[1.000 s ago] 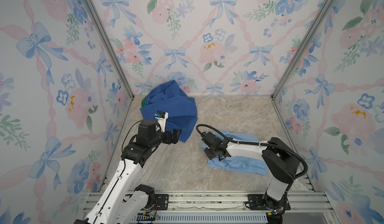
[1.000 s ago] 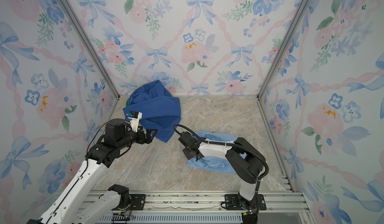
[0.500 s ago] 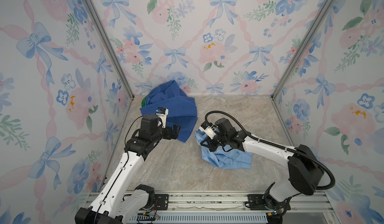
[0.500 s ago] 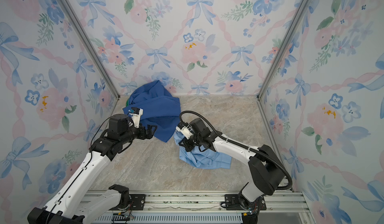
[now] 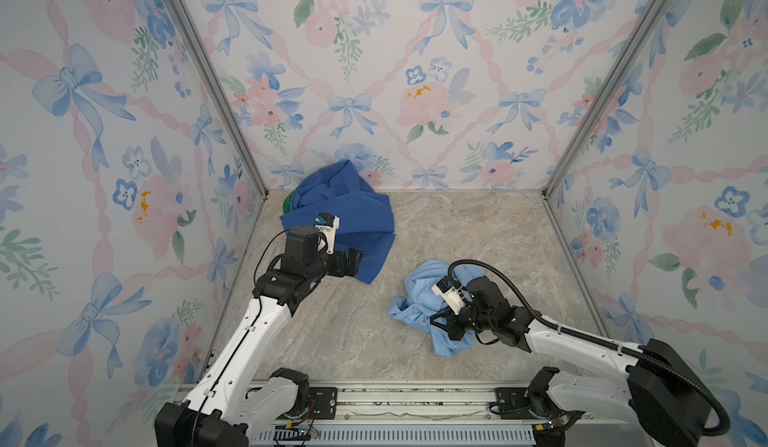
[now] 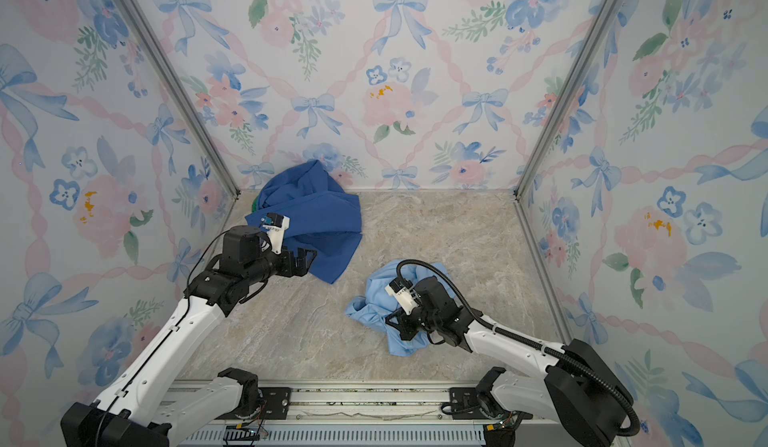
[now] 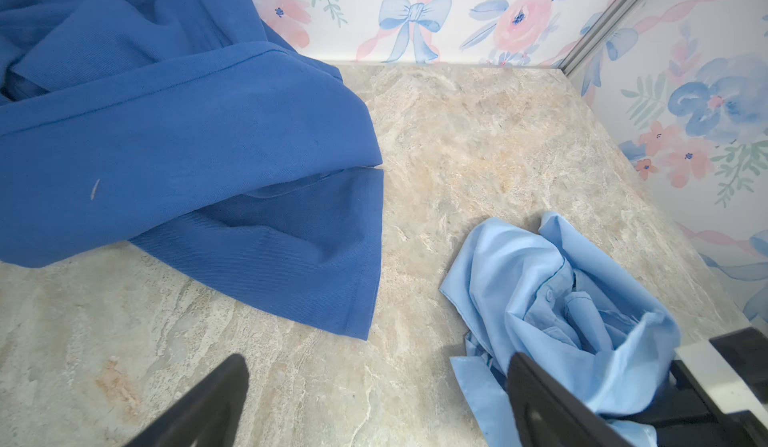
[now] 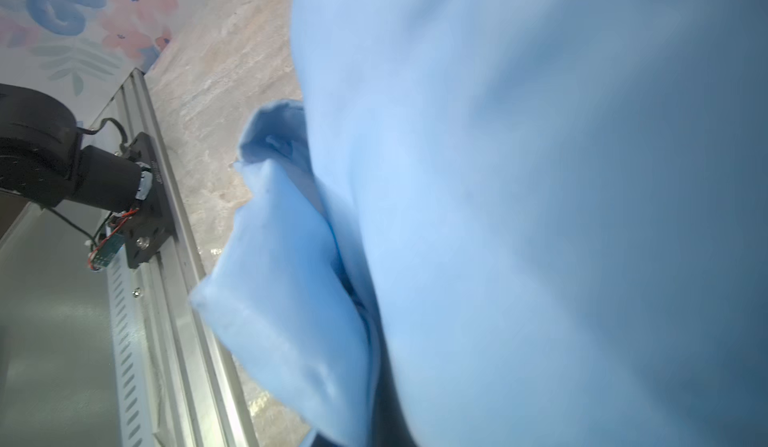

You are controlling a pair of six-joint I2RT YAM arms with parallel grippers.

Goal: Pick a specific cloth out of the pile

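Gripping the cloth (image 5: 417, 299), the right gripper (image 5: 440, 325) has its jaws closed on a fold of thin sky-blue fabric. The garment is bunched around the gripper on the near right part of the stone-patterned floor (image 5: 478, 233). The right wrist view is almost filled with the same pale blue fabric (image 8: 457, 175), so the fingertips themselves cannot be seen there.

At the far left corner sits the pile (image 5: 345, 212), mostly a large royal-blue cloth (image 7: 187, 133) with a sliver of green fabric (image 5: 286, 209) at its far left edge. The sky-blue garment lies well apart from this heap, with bare floor between them.

The left gripper (image 5: 355, 258) hangs just beside the near edge of the royal-blue cloth. Its jaws are wide apart and hold nothing.

The picking-out step looks nearly done, since the wanted cloth is already separate from the heap. The next move probably calls for lifting or drawing it clear to its resting place. That means keeping a firm pinch so the slippery fabric does not slide free, then letting go.
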